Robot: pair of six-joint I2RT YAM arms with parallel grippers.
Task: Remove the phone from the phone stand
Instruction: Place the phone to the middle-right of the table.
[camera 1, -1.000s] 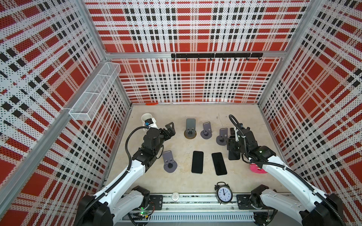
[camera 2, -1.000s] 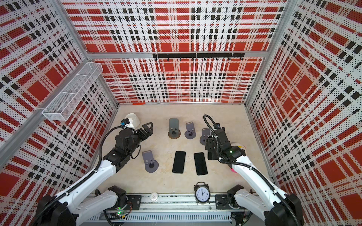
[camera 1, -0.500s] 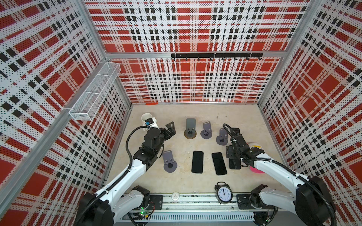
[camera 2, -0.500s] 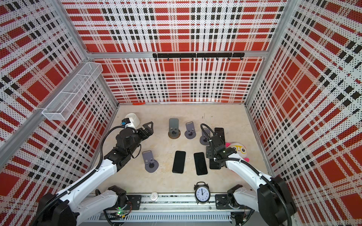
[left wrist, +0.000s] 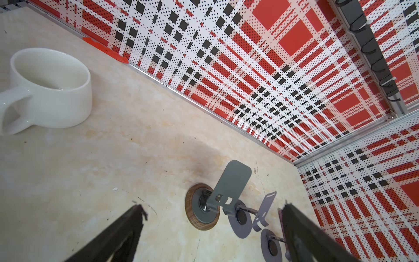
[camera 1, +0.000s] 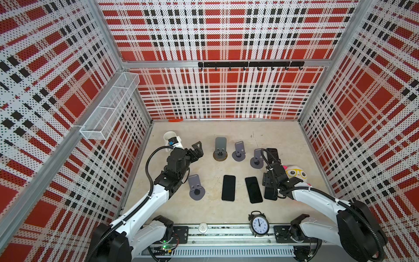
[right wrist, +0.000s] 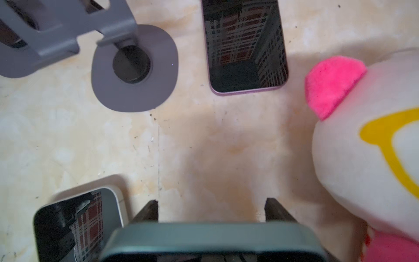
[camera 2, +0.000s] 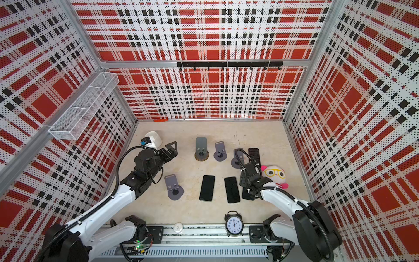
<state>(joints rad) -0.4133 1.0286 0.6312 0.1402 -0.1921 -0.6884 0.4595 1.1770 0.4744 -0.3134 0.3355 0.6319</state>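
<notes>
Since a second ago, my right arm has been pulling back from the rightmost phone stand (camera 1: 256, 159) toward the near edge of the desk (camera 1: 283, 136), bringing the phone (camera 1: 270, 194) along; my left arm has not been shifting at all.

Now I am scanning from the biggest things down. My left arm is hanging over the left side of the desk, and the left gripper (camera 1: 199, 150) is spread wide and carrying nothing, with the mug (camera 1: 170, 137) sitting behind it toward the far left corner. The plush toy (camera 1: 294, 175) is sitting by the right edge, just beside my right wrist. The other three stands (camera 1: 220, 148) are standing empty too, as far as I am seeing. The right gripper (right wrist: 210, 208) is clamping the phone, its jaws closed on it, low and just beside the two flat phones (camera 1: 228, 187) lying toward the near edge. Another dark phone (camera 1: 272, 154) is lying flat past the rightmost stand. The clock (camera 1: 259, 223) is standing at the near edge.

I am judging the lift-off as done. What I am still missing is the set-down and release, and I cannot tell whether the phone is touching the desk yet.
</notes>
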